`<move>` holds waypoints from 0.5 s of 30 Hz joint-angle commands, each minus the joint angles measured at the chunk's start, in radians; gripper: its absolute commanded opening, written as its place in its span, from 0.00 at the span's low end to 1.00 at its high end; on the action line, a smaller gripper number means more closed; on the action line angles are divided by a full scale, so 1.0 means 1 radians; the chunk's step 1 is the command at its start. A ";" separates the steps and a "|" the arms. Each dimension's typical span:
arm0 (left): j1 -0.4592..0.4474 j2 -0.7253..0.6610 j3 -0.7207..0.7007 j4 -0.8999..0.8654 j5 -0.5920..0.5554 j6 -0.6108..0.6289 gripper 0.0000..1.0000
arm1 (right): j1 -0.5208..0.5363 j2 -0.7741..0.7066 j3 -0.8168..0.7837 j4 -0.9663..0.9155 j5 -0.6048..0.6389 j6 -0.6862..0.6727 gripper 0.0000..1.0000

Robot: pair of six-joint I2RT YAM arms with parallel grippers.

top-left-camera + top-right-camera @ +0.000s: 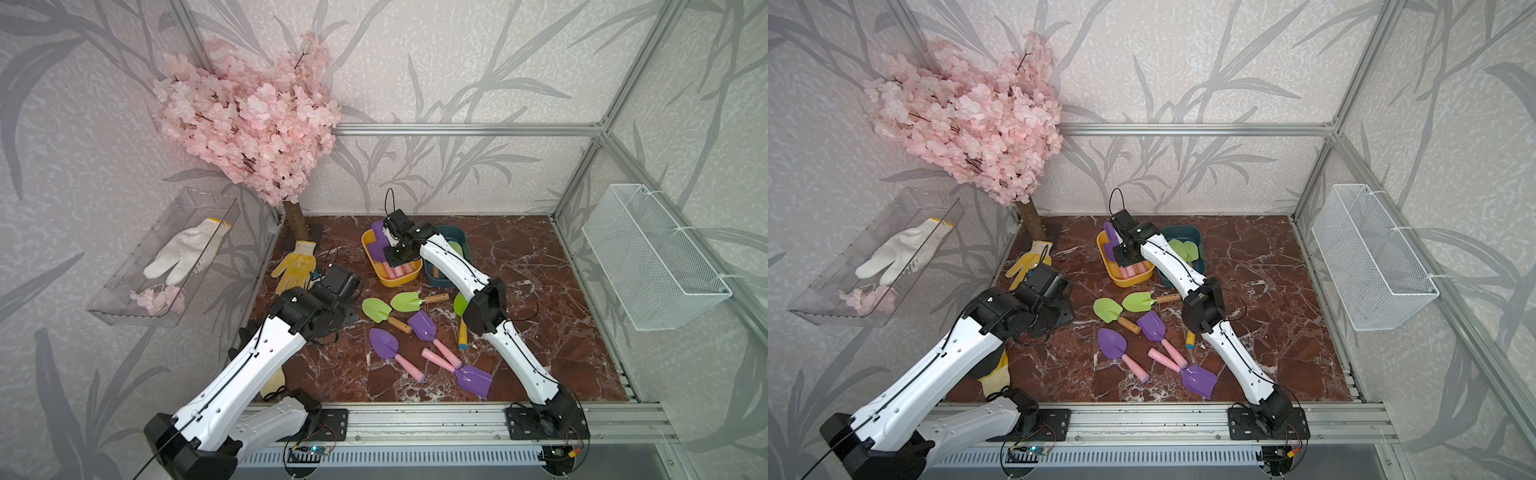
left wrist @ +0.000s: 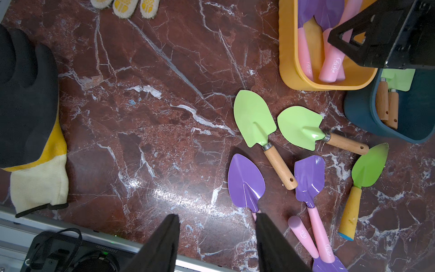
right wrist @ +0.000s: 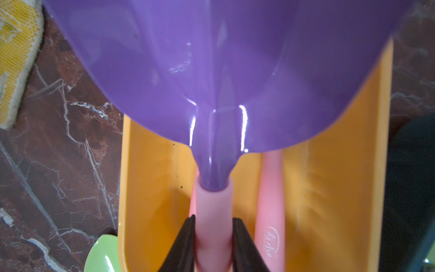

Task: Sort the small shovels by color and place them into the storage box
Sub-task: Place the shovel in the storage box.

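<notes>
Yellow tub (image 1: 392, 279) held purple shovels (image 2: 329, 68); teal tub (image 2: 357, 113) held green shovels (image 2: 400, 80). Six loose shovels (image 1: 384, 343), three purple and three green, lay on the counter (image 1: 540, 291).

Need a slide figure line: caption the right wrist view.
Right gripper grips a purple shovel by its pink handle over the yellow tub, which holds another pink handle.

Grey leaf-patterned wallpaper (image 1: 457, 62) lines the walls behind an aluminium frame (image 1: 465, 129) around a red-brown marble tabletop (image 1: 540, 266). A pink blossom tree (image 1: 249, 120) stands at its far left corner. The light appears soft and even.
</notes>
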 commanded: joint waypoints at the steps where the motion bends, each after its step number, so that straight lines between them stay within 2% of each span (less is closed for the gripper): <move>1: 0.004 0.005 -0.012 -0.001 -0.001 -0.005 0.55 | 0.001 0.017 0.024 0.021 0.012 -0.013 0.10; 15: 0.004 0.011 -0.026 0.009 0.005 -0.005 0.56 | 0.001 0.046 0.025 0.024 0.019 -0.020 0.12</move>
